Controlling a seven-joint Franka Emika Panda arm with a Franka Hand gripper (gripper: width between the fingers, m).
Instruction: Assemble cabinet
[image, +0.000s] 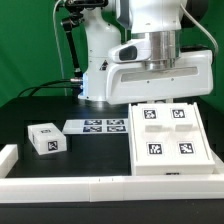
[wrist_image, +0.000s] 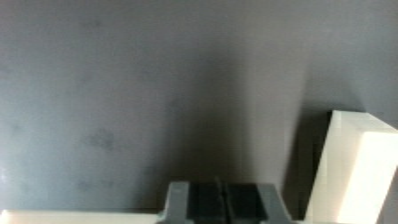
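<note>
The cabinet body (image: 170, 135), a large white box of flat panels with several black-and-white tags on top, lies at the exterior view's right. A small white tagged block (image: 45, 138) lies apart at the left. My gripper (image: 152, 97) hangs over the body's far edge, its fingers hidden behind the cabinet body. In the wrist view the gripper (wrist_image: 222, 203) has its jaws together with nothing between them, above dark table. A white part's edge (wrist_image: 356, 165) stands beside it, not touching.
The marker board (image: 100, 126) lies flat between the small block and the cabinet body. A white rail (image: 110, 186) runs along the table's front edge, with a short white piece (image: 9, 158) at the left. The robot's base (image: 95, 70) stands behind.
</note>
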